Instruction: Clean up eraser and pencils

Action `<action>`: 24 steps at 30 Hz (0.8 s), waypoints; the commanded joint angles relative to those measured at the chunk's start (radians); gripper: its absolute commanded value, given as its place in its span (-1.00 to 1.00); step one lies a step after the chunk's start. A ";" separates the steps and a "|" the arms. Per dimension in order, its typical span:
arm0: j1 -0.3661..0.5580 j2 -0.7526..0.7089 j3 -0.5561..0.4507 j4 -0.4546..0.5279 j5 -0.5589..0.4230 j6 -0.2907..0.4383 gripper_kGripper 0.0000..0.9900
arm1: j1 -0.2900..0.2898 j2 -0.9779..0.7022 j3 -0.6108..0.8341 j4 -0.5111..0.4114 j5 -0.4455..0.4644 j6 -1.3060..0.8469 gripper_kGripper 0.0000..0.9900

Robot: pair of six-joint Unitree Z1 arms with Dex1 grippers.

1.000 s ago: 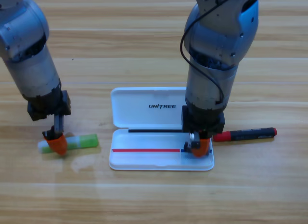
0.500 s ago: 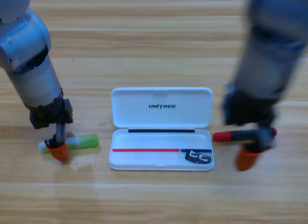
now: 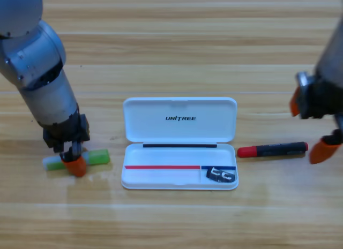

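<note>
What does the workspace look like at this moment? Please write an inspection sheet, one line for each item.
Surface: wooden table, pale planks.
Job's things: eraser in the white case, lower right corner; green pencil on the table left of the case; red pencil on the table right of it.
Clutter: nothing seen.
Grippers: left hand down at the green pencil; right hand open, above the red pencil's right end, not touching it.
Cables: nothing seen.
Surroundings: nothing seen.

Only readable text: "UNITREE", black print on the inside of the white case's (image 3: pixel 180 119) open lid.
</note>
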 commanded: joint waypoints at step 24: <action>-0.083 -0.080 -0.346 0.373 -0.006 0.102 -1.00 | -0.081 0.435 -0.165 -0.062 0.032 -0.108 0.36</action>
